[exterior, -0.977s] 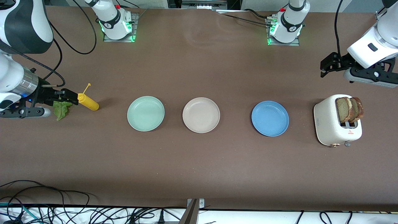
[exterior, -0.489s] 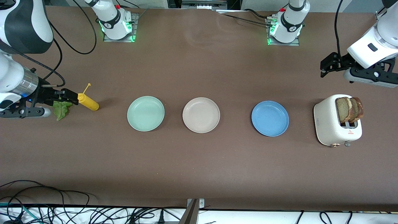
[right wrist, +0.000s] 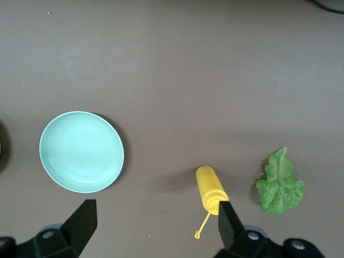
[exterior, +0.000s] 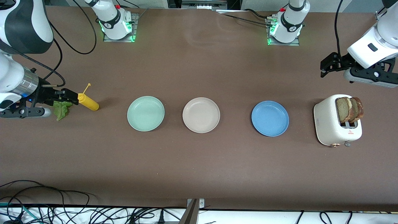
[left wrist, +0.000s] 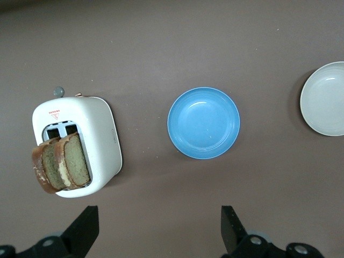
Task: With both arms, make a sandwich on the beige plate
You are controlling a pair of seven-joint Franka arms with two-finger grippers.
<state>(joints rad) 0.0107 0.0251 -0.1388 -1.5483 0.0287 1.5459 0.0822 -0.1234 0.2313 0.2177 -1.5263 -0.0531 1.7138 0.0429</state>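
The empty beige plate [exterior: 201, 115] lies mid-table between a mint-green and a blue plate, and shows at the edge of the left wrist view [left wrist: 325, 99]. Two brown bread slices [exterior: 349, 109] [left wrist: 59, 166] stand in the white toaster [exterior: 329, 124] [left wrist: 99, 134] at the left arm's end. A green lettuce leaf [exterior: 62, 110] [right wrist: 280, 185] lies on the table at the right arm's end. My left gripper [exterior: 325, 68] [left wrist: 159, 215] hangs open and empty over the table beside the toaster. My right gripper [exterior: 70, 97] [right wrist: 157, 209] hangs open and empty over the lettuce and bottle area.
A yellow squeeze bottle [exterior: 88, 102] [right wrist: 210, 188] lies on its side beside the lettuce. The mint-green plate [exterior: 145, 113] [right wrist: 81, 151] and the blue plate [exterior: 270, 118] [left wrist: 203, 122] flank the beige one. Cables hang along the table's near edge.
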